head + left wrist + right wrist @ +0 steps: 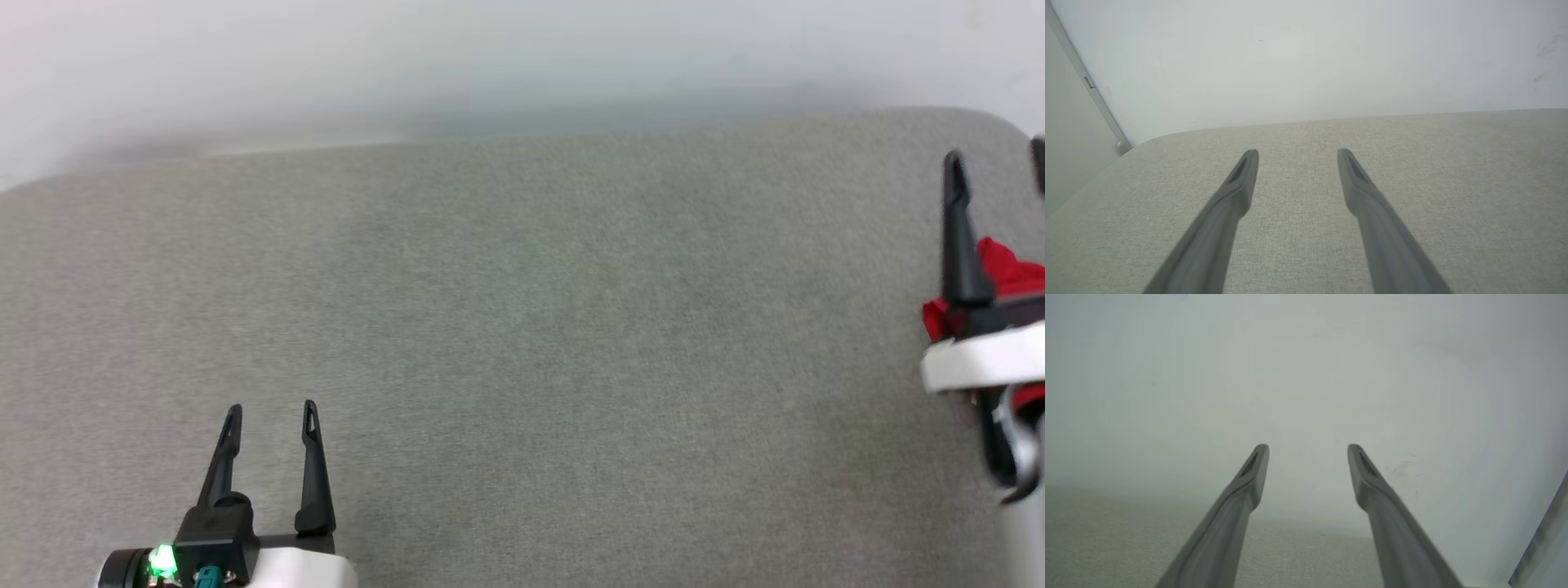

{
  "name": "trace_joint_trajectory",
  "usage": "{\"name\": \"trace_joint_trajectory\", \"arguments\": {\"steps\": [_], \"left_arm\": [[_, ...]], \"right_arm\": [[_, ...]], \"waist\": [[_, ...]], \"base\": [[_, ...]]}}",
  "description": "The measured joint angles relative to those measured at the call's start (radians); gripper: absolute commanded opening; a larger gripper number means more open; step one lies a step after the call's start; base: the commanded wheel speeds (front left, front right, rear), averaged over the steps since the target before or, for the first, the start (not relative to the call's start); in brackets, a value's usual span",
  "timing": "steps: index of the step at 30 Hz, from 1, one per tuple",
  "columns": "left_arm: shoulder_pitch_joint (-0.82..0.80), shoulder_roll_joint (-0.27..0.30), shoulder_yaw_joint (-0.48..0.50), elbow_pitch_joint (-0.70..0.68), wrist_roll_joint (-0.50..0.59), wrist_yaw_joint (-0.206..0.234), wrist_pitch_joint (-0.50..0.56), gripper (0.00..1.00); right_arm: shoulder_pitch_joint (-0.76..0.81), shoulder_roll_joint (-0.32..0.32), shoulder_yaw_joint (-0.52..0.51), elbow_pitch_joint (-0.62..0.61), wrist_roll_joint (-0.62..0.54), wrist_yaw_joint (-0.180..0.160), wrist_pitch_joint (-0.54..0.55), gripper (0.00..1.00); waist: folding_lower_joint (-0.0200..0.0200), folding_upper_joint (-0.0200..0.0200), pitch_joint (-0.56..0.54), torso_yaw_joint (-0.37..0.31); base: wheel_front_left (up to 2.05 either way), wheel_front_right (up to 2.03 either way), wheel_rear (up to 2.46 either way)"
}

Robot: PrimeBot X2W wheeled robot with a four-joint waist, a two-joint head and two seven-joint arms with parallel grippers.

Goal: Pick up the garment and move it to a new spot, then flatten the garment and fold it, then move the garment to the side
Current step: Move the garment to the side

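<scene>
A small part of the red garment point(1011, 268) shows at the right edge of the head view, bunched on the grey padded surface point(522, 327); the rest is hidden behind my right wrist or cut off by the frame. My right gripper point(998, 167) stands over it, fingers pointing toward the far wall. The right wrist view shows this gripper point(1308, 451) open with nothing between its fingers, which point at the white wall. My left gripper point(270, 416) is open at the lower left, far from the garment. It hovers empty point(1297, 157) over bare fabric.
The grey surface ends at a white wall point(522, 65) along its far edge, with rounded corners at back left and back right point(992, 122). A pale vertical trim strip point(1090, 87) runs down the wall at the left.
</scene>
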Motion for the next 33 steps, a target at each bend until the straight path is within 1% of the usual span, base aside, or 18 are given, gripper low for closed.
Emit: {"name": "trace_joint_trajectory", "arguments": {"steps": [4, 9, 14, 20, 27, 33], "left_arm": [[0.010, -0.004, -0.002, 0.012, 0.000, -0.005, 0.000, 1.00], [0.029, -0.008, -0.007, 0.030, 0.000, -0.014, 0.000, 1.00], [0.049, -0.011, -0.008, 0.044, 0.000, -0.022, 0.000, 1.00], [0.068, -0.014, -0.007, 0.054, -0.003, -0.031, 0.000, 1.00], [0.070, -0.016, 0.000, 0.063, -0.012, -0.047, 0.000, 1.00], [0.077, -0.018, 0.010, 0.067, -0.015, -0.062, 0.000, 1.00]], "right_arm": [[0.125, 0.088, 0.021, -0.060, -0.007, 0.000, -0.001, 1.00], [0.244, 0.148, 0.033, -0.077, -0.005, 0.000, -0.001, 1.00], [0.345, 0.172, 0.028, -0.083, 0.004, 0.000, -0.001, 1.00], [0.439, 0.195, 0.020, -0.101, 0.003, 0.000, -0.001, 1.00], [0.503, 0.212, 0.010, -0.110, 0.004, 0.000, -0.001, 1.00], [0.525, 0.218, 0.016, -0.110, 0.005, 0.000, -0.001, 1.00]], "waist": [[0.0000, 0.0000, -0.042, 0.030], [-0.0001, 0.0000, -0.085, 0.059], [-0.0001, 0.0000, -0.120, 0.076], [-0.0001, 0.0000, -0.146, 0.076], [-0.0001, 0.0000, -0.164, 0.077], [0.0000, 0.0000, -0.173, 0.082]], "base": [[0.00, 0.00, 0.00], [0.00, 0.00, 0.00], [0.00, 0.00, 0.00], [0.00, 0.00, 0.00], [0.00, 0.00, 0.00], [0.00, 0.00, 0.00]]}}
